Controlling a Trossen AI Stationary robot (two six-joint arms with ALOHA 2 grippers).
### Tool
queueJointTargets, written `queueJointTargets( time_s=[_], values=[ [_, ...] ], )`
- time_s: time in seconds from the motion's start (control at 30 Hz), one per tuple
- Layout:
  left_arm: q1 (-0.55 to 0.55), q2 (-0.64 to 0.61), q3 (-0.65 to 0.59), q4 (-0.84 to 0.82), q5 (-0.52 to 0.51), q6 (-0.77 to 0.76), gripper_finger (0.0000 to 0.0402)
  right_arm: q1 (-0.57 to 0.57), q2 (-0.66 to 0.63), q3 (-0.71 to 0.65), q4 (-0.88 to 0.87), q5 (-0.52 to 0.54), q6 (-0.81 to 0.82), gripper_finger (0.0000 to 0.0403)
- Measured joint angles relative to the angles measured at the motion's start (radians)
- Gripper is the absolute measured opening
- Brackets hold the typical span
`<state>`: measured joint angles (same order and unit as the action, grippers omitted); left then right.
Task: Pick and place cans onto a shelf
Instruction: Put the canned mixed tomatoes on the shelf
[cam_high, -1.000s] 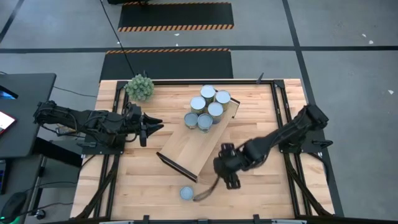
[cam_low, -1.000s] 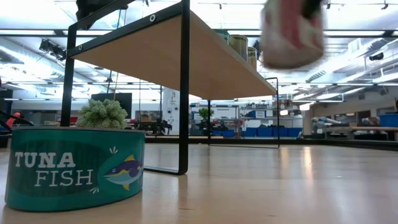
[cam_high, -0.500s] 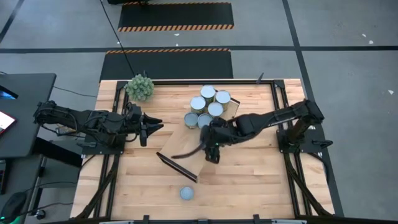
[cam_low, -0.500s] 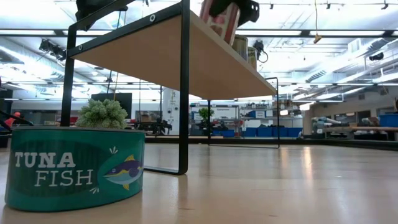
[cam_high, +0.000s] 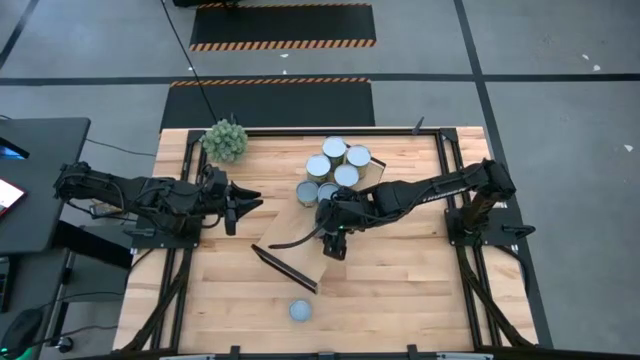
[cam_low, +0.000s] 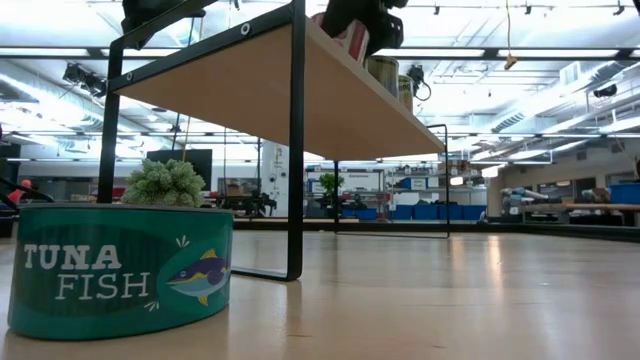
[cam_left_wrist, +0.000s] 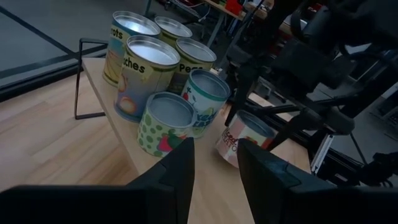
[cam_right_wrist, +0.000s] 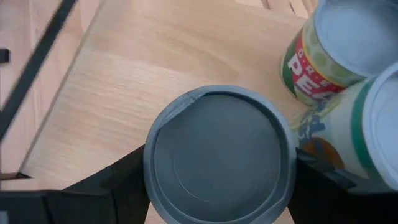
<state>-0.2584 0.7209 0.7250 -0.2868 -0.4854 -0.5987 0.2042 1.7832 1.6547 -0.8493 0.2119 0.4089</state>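
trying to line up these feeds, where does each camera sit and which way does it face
High view: overhead, looking straight down on the table; shows both arms, left gripper waiting, right gripper over the shelf.
Low view: at tabletop height, looking level under the shelf past a tuna can.
Left wrist view: looks past its own fingers at the cans.
Right wrist view: looks down on the held can between its fingers.
Shared: both wrist views show the held can.
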Motion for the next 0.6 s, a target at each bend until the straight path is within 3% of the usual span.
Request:
queueJointTargets(
  time_s=[0.23, 0.6],
  values=[
    [0.000, 0.000, 0.000, 0.002, 0.000, 0.001, 0.0128, 0.000, 0.000, -0.008, 0.019, 0.003, -0.012, 0.0307],
    [0.000, 0.000, 0.000, 0.002, 0.000, 0.002, 0.0128, -0.007, 0.000, -0.018, 0.019, 0.014, -0.039, 0.0389]
  ],
)
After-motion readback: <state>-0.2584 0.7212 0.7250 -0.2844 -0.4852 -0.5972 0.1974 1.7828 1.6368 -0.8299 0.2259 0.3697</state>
